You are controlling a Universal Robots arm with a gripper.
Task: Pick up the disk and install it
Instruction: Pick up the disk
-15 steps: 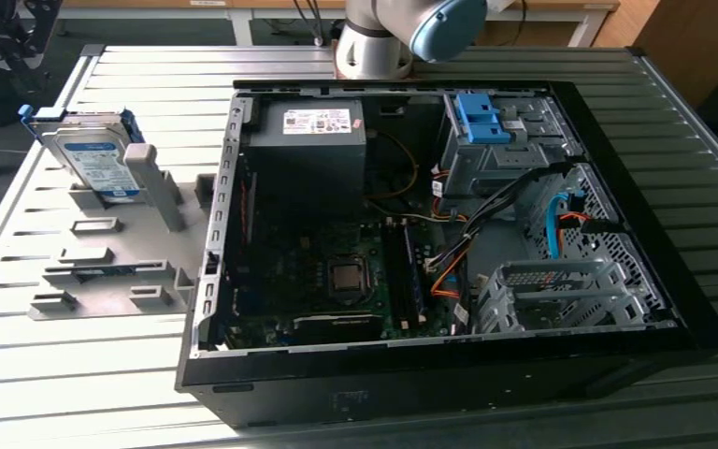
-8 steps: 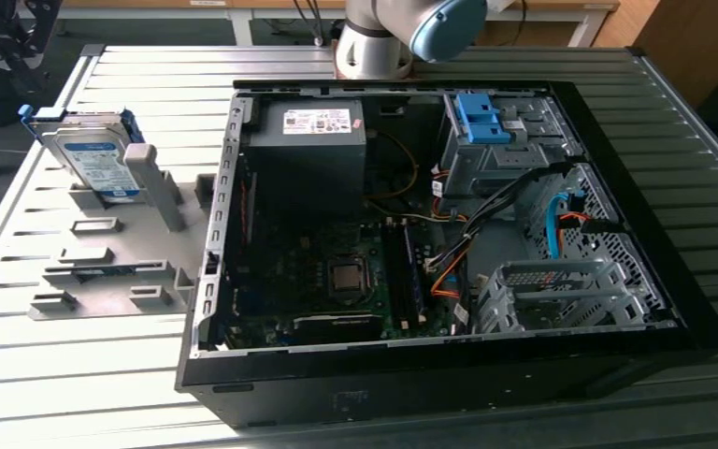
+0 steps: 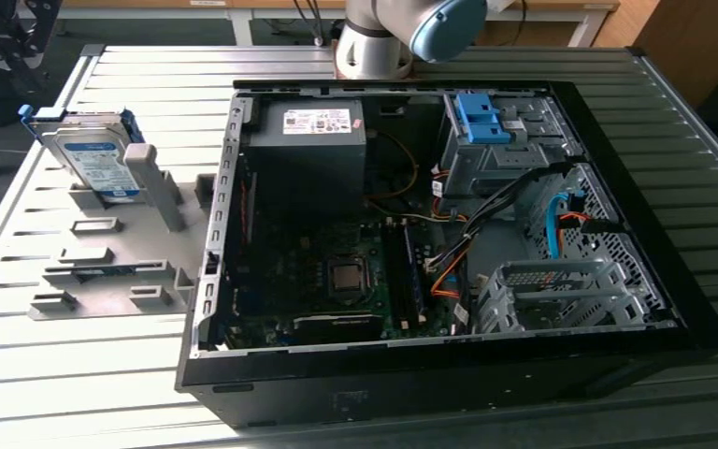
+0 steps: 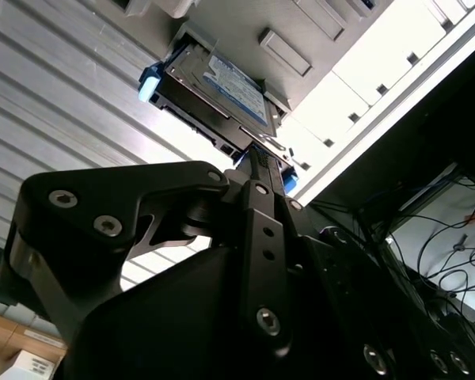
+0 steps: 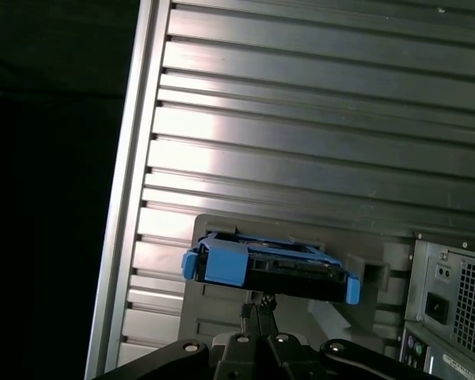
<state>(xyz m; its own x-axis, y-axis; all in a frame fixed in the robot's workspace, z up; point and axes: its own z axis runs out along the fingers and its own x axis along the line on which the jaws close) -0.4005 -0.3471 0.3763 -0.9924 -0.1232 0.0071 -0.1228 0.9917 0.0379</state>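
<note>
1. At the exterior view's left, the disk stands on edge in a grey holder. A skewed grasp could jam it in the holder or tip it.
2. To the right, loose cables in the open computer case could snag the disk.
3. The gripper hangs apart from the disk, its fingers pressed together and holding nothing.
</note>
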